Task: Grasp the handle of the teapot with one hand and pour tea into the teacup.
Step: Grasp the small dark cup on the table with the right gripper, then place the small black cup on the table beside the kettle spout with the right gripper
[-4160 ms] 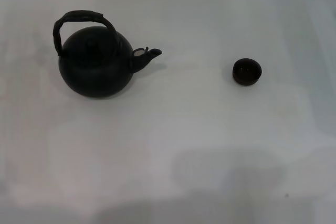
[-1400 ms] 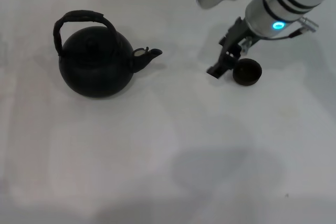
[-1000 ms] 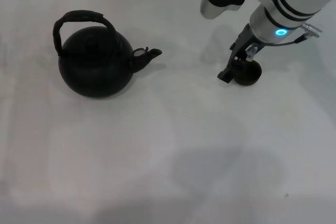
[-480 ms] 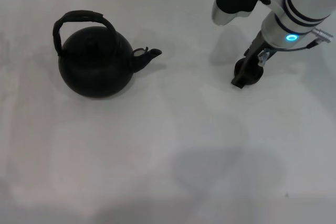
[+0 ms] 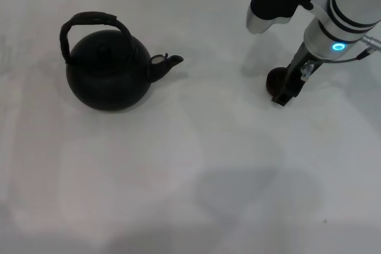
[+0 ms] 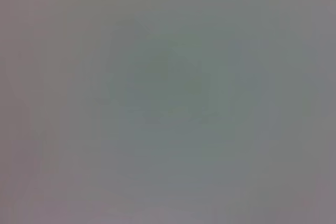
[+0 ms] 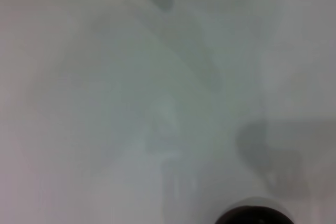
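The teapot (image 5: pixel 108 71) is round and matte black and stands at the table's left. Its arched handle (image 5: pixel 92 19) rises over the top, and its short spout (image 5: pixel 168 62) points right toward the teacup (image 5: pixel 272 80). The small dark teacup sits at the right, mostly covered by my right gripper (image 5: pixel 290 86). That gripper reaches down from the upper right and stands open over the cup, with one dark finger (image 5: pixel 284 92) crossing the cup's right part. The right wrist view catches only the teacup's rim (image 7: pixel 254 216) at its edge. My left gripper is out of view.
The white table (image 5: pixel 190 171) stretches bare around both objects. My right arm's white forearm with its blue light (image 5: pixel 339 46) fills the upper right corner. The left wrist view shows only a plain grey surface (image 6: pixel 168 98).
My right arm came in from the upper right. Over the last second its gripper slid rightward from the teacup's left side to over the cup. The teapot and teacup stayed put.
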